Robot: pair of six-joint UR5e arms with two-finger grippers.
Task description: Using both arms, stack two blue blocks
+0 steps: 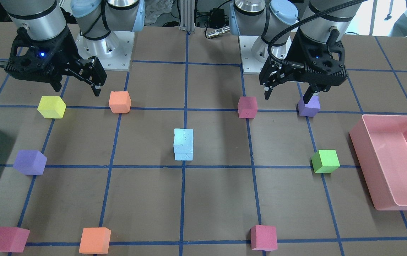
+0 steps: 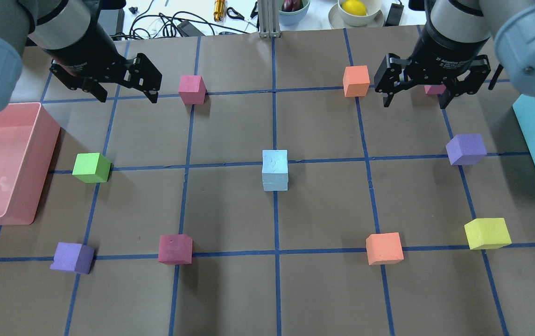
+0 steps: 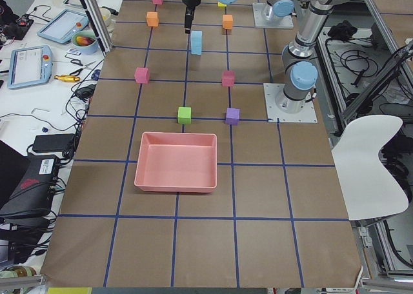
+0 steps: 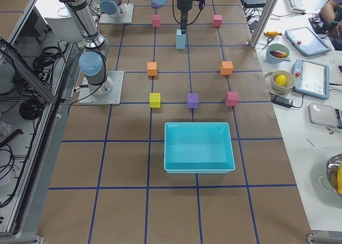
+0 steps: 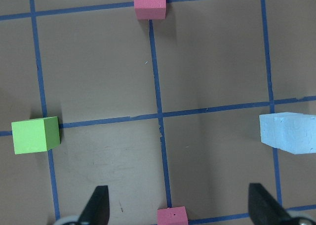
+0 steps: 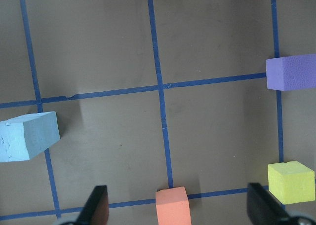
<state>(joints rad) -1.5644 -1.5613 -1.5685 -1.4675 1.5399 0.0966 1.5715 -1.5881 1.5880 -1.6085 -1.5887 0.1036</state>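
Note:
Two pale blue blocks (image 1: pixel 183 144) stand stacked, one on the other, at the table's centre; the stack also shows in the overhead view (image 2: pixel 275 170). My left gripper (image 2: pixel 129 95) is open and empty, raised over the far left of the table, well apart from the stack. In the front view it (image 1: pixel 287 96) hangs next to a purple cube (image 1: pixel 309 106). My right gripper (image 2: pixel 415 100) is open and empty, raised over the far right. The stack shows at the edge of the left wrist view (image 5: pixel 289 132) and the right wrist view (image 6: pixel 27 136).
A pink tray (image 2: pixel 38 140) sits at the left edge and a teal bin (image 2: pixel 533 140) at the right edge. Scattered cubes ring the stack: green (image 2: pixel 91 167), purple (image 2: pixel 466 149), yellow (image 2: pixel 487 233), orange (image 2: pixel 356 80) and magenta (image 2: pixel 192 89).

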